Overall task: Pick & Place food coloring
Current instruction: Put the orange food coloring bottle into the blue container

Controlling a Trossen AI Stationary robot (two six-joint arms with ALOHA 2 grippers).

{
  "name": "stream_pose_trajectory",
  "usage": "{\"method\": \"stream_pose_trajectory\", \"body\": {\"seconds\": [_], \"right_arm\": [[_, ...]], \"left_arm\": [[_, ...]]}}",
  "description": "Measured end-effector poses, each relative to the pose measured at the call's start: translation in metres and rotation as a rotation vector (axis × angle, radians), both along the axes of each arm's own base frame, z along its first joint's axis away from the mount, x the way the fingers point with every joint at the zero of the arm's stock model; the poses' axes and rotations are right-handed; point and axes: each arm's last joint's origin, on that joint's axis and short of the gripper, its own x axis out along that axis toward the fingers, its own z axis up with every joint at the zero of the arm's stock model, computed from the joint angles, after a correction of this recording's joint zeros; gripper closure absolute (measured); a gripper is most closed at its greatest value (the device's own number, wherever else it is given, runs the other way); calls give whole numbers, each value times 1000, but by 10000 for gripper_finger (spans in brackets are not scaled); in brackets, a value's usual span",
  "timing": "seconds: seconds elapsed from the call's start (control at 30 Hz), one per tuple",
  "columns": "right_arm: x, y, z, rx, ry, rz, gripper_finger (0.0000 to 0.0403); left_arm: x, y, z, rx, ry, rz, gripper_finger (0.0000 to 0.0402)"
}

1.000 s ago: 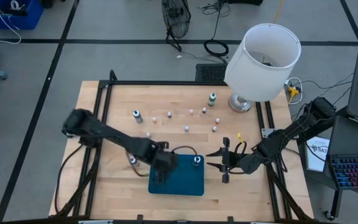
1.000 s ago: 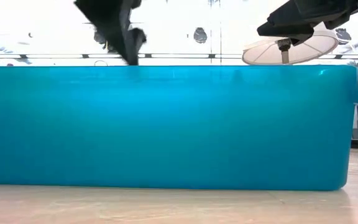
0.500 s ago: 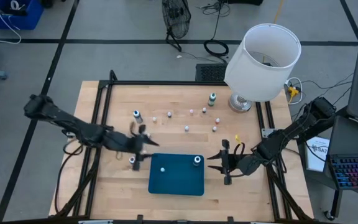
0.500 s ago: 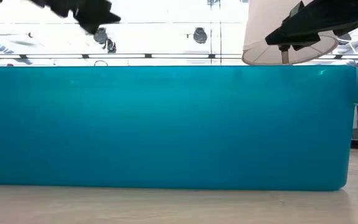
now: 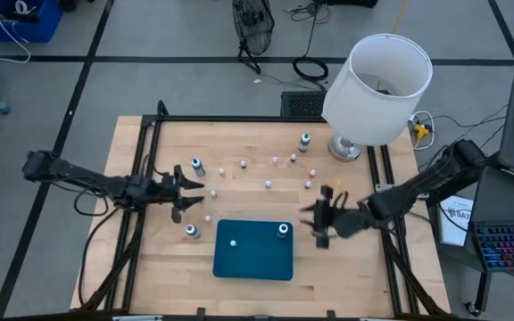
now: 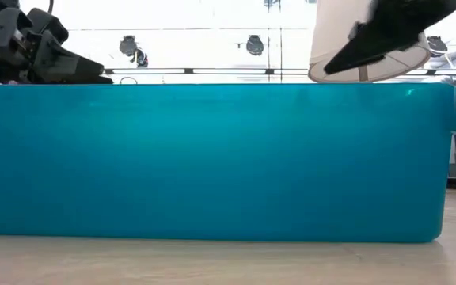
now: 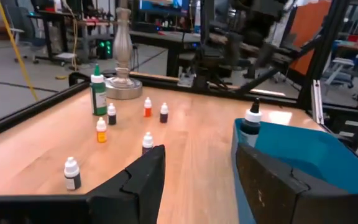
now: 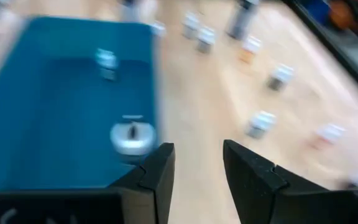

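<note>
Two bottles binned, the rest still out on the counter

Over the counter (image 5: 150, 259), from above, I see the blue tray (image 5: 253, 250) near the front edge with two bottles in it, one toward its left (image 5: 233, 242) and one at its back right corner (image 5: 283, 230). My left tool (image 5: 188, 189) hangs off the tray's left back corner, fingers spread and holding nothing. One small bottle (image 5: 191, 231) stands just in front of it, a grey-bodied one (image 5: 197, 166) just behind it. The remaining bottles dot the back half of the counter toward the lamp (image 5: 377, 87), with a green one (image 5: 304, 141) farthest back. My right tool (image 5: 321, 217) sits beside the tray's right edge, empty.

At counter height, the tray wall (image 6: 212, 158) fills nearly everything; both arms show only as dark shapes above it.

Past my left fingers (image 7: 145, 177), which stand apart, a white-capped dark bottle (image 7: 71, 173) is closest, upright and off to one side of the gap. I judge the right arm nearer to the loose bottles at the back by the lamp, so it should go to them next.

Past my right fingers (image 8: 157, 168), parted with nothing between them, the tray and its two bottles (image 8: 131, 135) lie on one side and loose bottles on the other.
</note>
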Motion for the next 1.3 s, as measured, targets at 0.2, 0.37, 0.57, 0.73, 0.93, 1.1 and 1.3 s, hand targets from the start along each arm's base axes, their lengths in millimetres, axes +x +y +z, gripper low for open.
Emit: {"method": "stream_pose_trajectory", "body": {"seconds": [0.2,0.37,0.57,0.73,0.93,1.1,1.3], "right_arm": [[12,-53,25,-29,257,-114,276],[8,-89,19,57,384,-152,273],[3,-127,12,78,453,-299,257],[5,-152,-1,161,517,-365,244],[13,-168,-24,232,609,-392,242],[21,-175,-43,228,680,-389,244],[30,-179,-56,218,688,-375,242]], "left_arm": [[-2,0,3,15,-25,-6,210],[-2,0,2,26,-13,-5,199],[-2,0,2,28,-8,-5,202],[-2,0,2,28,-8,-5,213],[-2,0,2,30,-8,-5,211],[-2,0,2,30,-8,-6,201],[-2,0,2,30,-8,-6,201]]}}
